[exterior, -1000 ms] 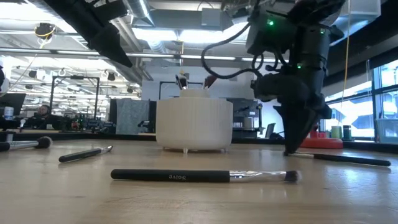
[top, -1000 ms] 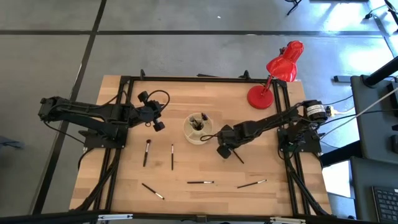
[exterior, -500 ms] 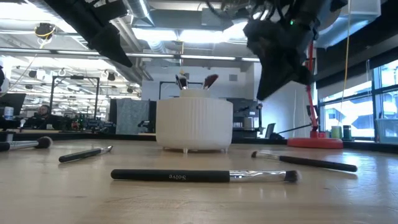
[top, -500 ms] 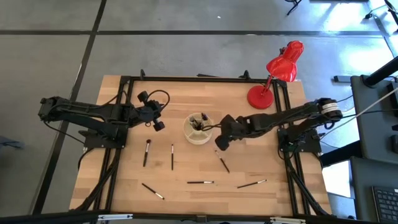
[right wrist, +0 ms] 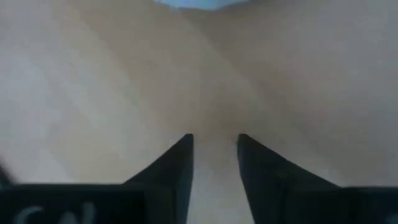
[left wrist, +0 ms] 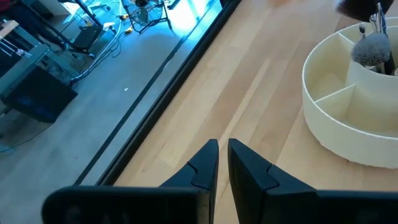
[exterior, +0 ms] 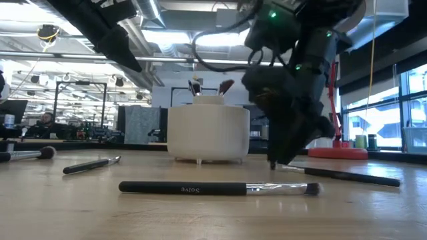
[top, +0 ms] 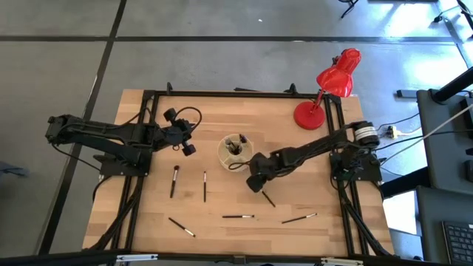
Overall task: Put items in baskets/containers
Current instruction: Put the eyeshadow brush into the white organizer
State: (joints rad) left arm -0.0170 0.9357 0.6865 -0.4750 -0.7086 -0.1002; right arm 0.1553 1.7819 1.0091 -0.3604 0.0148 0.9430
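The cream bowl (top: 235, 153) stands mid-table with a few brushes upright in its centre cup (left wrist: 372, 48). Several dark-handled brushes lie flat on the wood: two at the left (top: 174, 181) (top: 205, 186) and three along the near side (top: 181, 227) (top: 238, 216) (top: 298, 219). One more brush (top: 267, 197) lies right of the bowl. My right gripper (top: 254, 182) is low over the table at that brush's bowl-side end (exterior: 277, 166). It is open by a narrow gap, with bare wood between its fingers (right wrist: 214, 146). My left gripper (top: 188, 148) hovers left of the bowl, shut and empty.
A red desk lamp (top: 325, 92) stands at the far right, its round base (top: 309, 116) on the table. The black frame rails (top: 148, 103) run along the table's edges. Bare wood lies between the bowl and the near brushes.
My right gripper has risen and swung left toward the bowl, then come down again and toward the near edge beside the brush. The brush right of the bowl has shifted left along the table and now lies flat, nearer the bowl.
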